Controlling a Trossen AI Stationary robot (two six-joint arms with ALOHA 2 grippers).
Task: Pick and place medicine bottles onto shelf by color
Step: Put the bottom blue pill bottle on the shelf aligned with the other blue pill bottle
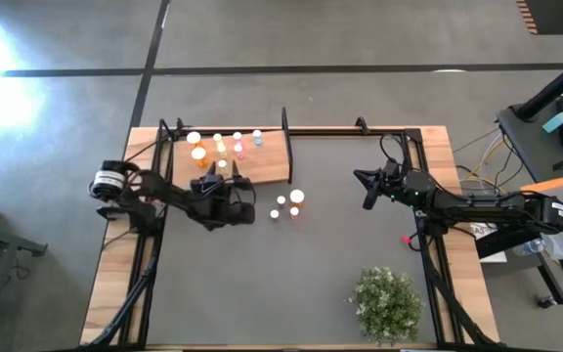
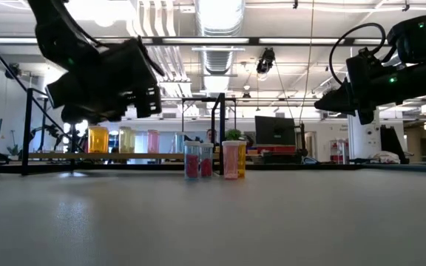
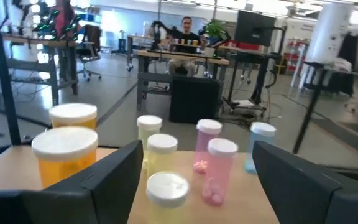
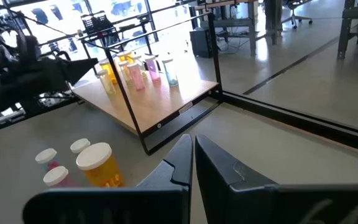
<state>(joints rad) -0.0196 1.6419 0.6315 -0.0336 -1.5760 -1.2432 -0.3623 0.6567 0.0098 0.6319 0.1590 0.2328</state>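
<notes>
The left gripper (image 1: 225, 186) hangs over the near edge of the shelf (image 1: 262, 168), its fingers (image 3: 114, 177) spread wide with a yellow-green bottle (image 3: 166, 194) standing between them, the white cap showing in the gap and no pad visibly touching it. Beyond that bottle, in the left wrist view, stand two more yellow-green bottles (image 3: 161, 152), two pink bottles (image 3: 219, 169), a blue bottle (image 3: 260, 144) and two larger orange bottles (image 3: 66, 154), all upright on the wooden board. From above, the orange pair sits toward the board's 9 o'clock side and the blue one toward 1 o'clock, near the thin black post (image 1: 285, 132).

On the grey mat (image 1: 291, 284), at about 4 o'clock from the shelf, four bottles remain close together: a larger orange bottle (image 4: 99, 165) and three small ones (image 4: 53, 177).

The right gripper (image 1: 367, 192) hovers above the mat at 3 o'clock from that cluster, well apart from it, fingers pressed together and holding nothing. A green bushy plant (image 1: 387, 303) sits toward the table's 5 o'clock corner.
</notes>
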